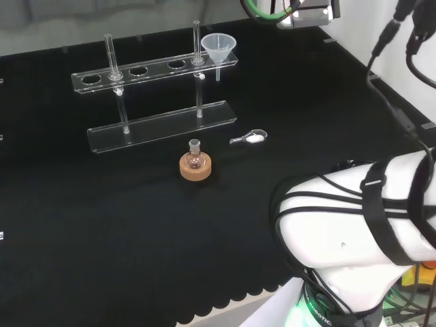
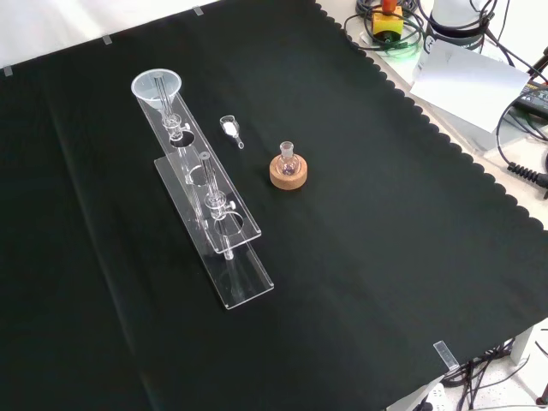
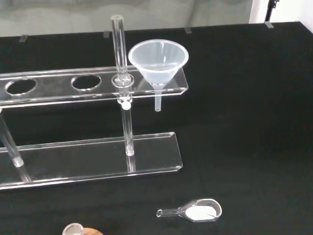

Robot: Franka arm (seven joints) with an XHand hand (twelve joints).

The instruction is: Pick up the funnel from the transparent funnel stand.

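Sitting untouched at the stand's far right end (head view), the funnel must be approached first; the hand's state cannot be told.

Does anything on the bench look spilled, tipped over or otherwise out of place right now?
Nothing stands out. The funnel sits upright in the end hole of the transparent stand, the small flask stands upright on its cork ring, and no spill shows.

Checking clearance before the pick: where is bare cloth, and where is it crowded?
Bare cloth lies right of the flask in the front view. Crowded: between the stand, scoop and flask. Nothing stands above the funnel.
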